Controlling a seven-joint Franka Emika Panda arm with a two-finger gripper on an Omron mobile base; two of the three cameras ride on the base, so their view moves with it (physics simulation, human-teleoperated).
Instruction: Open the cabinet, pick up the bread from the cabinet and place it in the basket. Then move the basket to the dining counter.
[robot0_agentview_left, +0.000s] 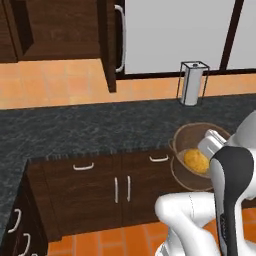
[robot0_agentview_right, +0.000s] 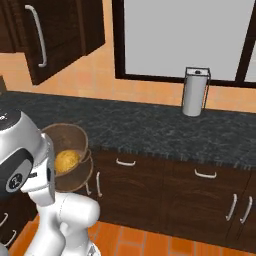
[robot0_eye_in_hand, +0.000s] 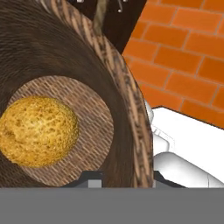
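The bread (robot0_eye_in_hand: 38, 131) lies on the woven floor of the basket (robot0_eye_in_hand: 127, 100), at about nine o'clock in the hand view. The gripper (robot0_eye_in_hand: 122, 177) pinches the basket's rim at six o'clock (one fingertip (robot0_eye_in_hand: 91, 178) inside the wall), holding it off the black counter (robot0_agentview_left: 100, 130). The cabinet (robot0_agentview_left: 107, 45) door stands open above.

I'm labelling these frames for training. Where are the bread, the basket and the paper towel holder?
bread (robot0_eye_in_hand: 38, 131): hand view, middle of its golden crust.
basket (robot0_eye_in_hand: 127, 94): hand view, woven rim on the side toward the orange floor.
paper towel holder (robot0_agentview_right: 194, 93): right base view, middle of the white roll.
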